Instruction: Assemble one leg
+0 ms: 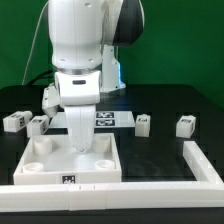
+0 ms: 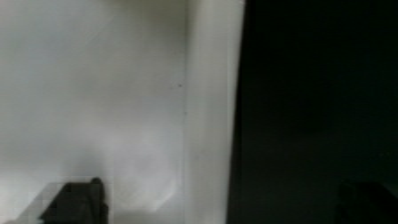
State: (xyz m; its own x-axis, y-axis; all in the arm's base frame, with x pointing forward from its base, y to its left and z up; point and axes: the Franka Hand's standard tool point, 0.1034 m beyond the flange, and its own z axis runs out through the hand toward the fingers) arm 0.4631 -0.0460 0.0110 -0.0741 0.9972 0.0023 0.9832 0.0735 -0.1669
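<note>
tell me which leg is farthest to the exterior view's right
The lone leg at the far right of the exterior view; the others all lie left of it.

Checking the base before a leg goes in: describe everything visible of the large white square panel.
The panel is a white, plastic-looking square slab with a raised rim and round sockets at its corners. Four sockets show, all empty. It lies flat on the black table, its near edge along a long white rail. The gripper straddles its far rim and hides part of it; contact cannot be told.
</note>
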